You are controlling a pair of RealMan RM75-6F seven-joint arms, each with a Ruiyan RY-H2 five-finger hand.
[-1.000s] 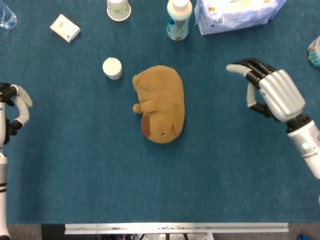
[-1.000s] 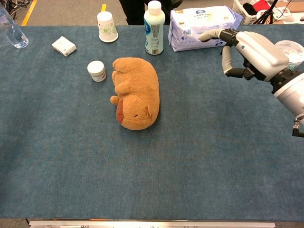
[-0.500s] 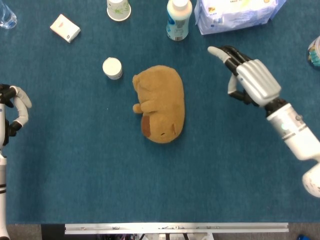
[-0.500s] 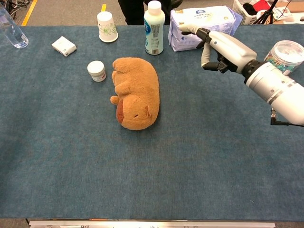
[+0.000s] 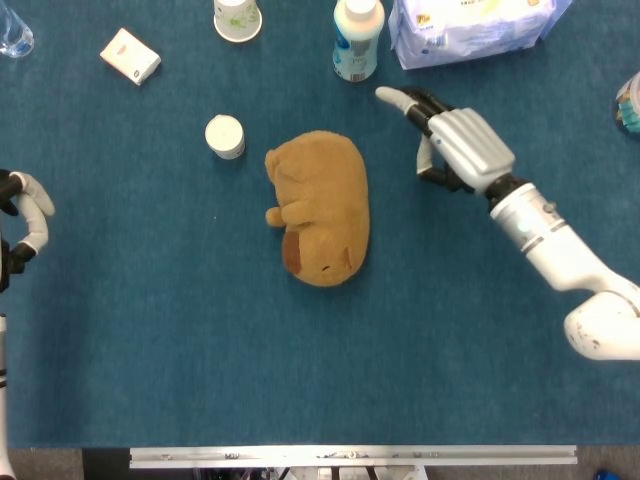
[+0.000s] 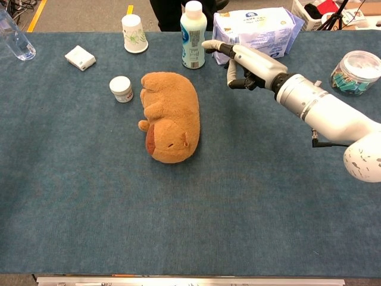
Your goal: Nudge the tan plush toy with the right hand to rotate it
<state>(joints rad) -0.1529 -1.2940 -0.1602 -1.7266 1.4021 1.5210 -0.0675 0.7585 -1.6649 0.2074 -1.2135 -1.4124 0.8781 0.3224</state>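
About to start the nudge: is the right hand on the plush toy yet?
Apart. The head view shows blue tabletop between the right hand and the tan plush toy.

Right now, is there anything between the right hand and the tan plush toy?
Nothing: only bare blue cloth separates the right hand from the tan plush toy, clearest in the head view.

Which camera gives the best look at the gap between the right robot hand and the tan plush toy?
The head view: looking straight down, it shows bare blue table between the right robot hand and the tan plush toy, so they are apart. The chest view shows the same hand and toy obliquely, so the gap reads less clearly.
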